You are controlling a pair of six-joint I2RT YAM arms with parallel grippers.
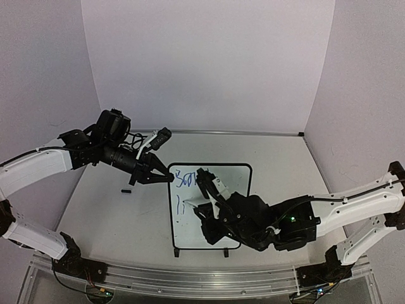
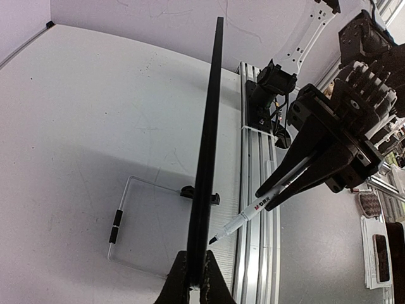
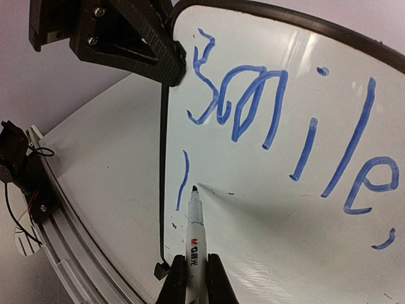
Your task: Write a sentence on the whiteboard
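Reading sentence point(image 3: 276, 111) as "Smile," on whiteboard point(image 3: 272, 221) — R wrist only, top partly blocked.

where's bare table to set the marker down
Bare table right of the whiteboard, and the strip behind its top edge. Left of it, clear except a small black object. Crowded at its upper-left corner, where the left gripper and right gripper meet.

Top external view high behind the arm bases point(image 1: 71, 258), looking down over the tabletop point(image 1: 107, 215) with the whole whiteboard point(image 1: 186, 231) mid-frame, left wrist view close, sighting along the whiteboard's edge, right wrist view very near its written face, all three sharing it
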